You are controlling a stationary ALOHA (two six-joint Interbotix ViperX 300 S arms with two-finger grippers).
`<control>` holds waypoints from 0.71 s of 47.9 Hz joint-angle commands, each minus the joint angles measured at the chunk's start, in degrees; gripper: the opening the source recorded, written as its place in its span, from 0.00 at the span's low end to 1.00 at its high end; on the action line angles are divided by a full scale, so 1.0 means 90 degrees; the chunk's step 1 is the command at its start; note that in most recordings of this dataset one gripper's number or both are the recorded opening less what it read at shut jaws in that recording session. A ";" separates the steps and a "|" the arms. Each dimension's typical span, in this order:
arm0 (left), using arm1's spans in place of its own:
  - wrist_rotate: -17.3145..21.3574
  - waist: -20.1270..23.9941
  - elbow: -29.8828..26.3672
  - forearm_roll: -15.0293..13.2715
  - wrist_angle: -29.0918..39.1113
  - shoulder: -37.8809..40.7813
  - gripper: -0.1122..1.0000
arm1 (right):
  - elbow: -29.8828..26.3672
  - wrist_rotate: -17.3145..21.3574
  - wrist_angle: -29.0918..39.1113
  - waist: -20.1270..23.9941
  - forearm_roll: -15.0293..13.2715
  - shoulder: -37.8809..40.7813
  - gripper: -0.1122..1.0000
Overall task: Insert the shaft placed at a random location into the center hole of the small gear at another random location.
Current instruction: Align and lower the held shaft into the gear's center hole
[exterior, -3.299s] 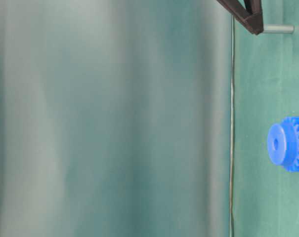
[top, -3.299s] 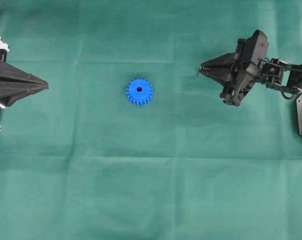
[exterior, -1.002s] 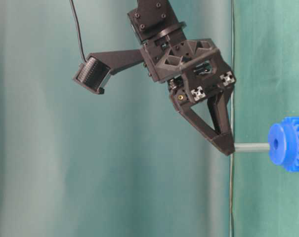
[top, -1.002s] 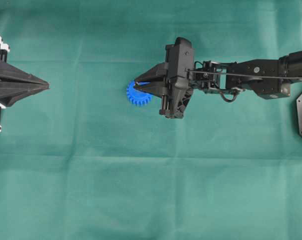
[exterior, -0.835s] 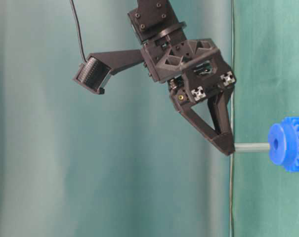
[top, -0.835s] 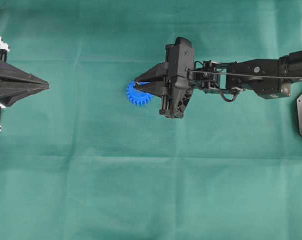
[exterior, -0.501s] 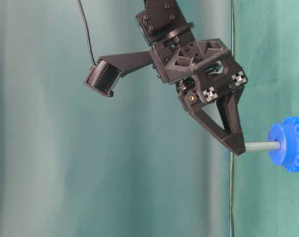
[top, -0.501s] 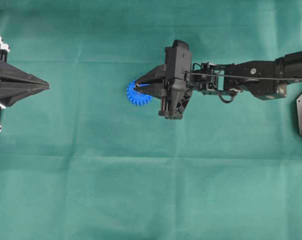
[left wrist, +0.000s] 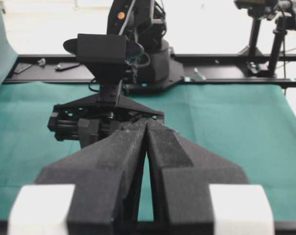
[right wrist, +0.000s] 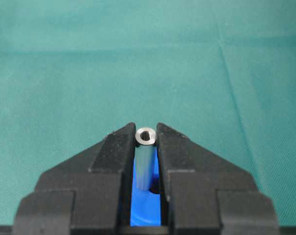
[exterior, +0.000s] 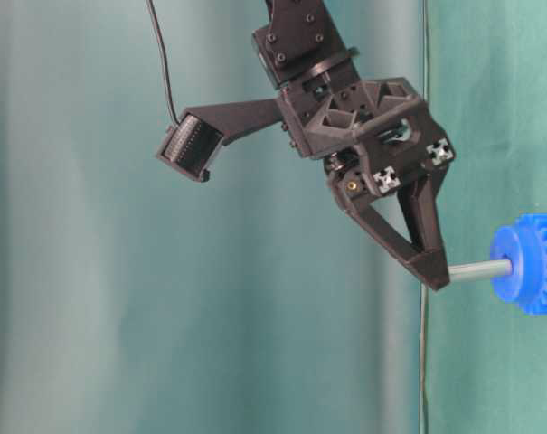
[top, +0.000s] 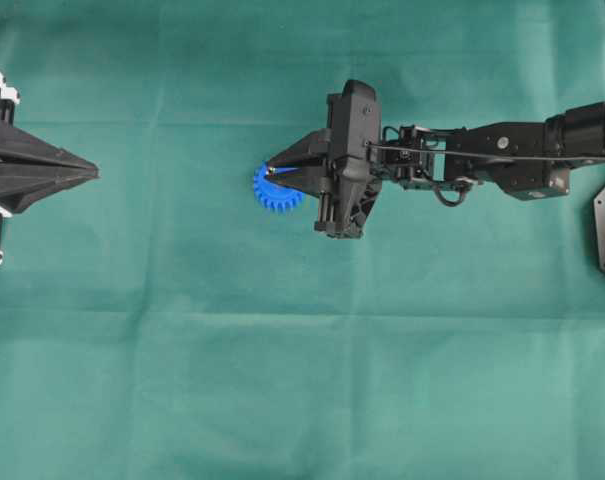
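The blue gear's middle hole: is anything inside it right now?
The shaft, pinched in the right gripper, has its far end beside the small gear's center hole, not in it.

Wrinkled green cloth (top: 282,380) underneath

Shaft (right wrist: 145,161): bright brushed metal, smooth, slight sheen. Small gear (top: 275,192): blue plastic, matt. Right pincer (right wrist: 147,142): black plastic, grainy matt finish. Table (top: 302,380): green woven cloth, matt, faintly creased.
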 commanded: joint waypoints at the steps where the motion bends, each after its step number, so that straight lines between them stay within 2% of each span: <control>1: -0.0010 0.0010 -0.0146 0.0010 -0.0039 0.0049 0.10 | -0.0068 -0.0205 0.0010 -0.0029 -0.0010 -0.0254 0.22; 10: 0.0000 0.0010 -0.0146 0.0010 -0.0039 0.0049 0.10 | -0.0078 -0.0439 0.0020 -0.0039 -0.0010 -0.0459 0.22; 34: 0.0010 0.0010 -0.0137 0.0020 -0.0039 0.0049 0.10 | -0.0029 -0.0459 -0.0117 -0.0068 0.0020 -0.0225 0.22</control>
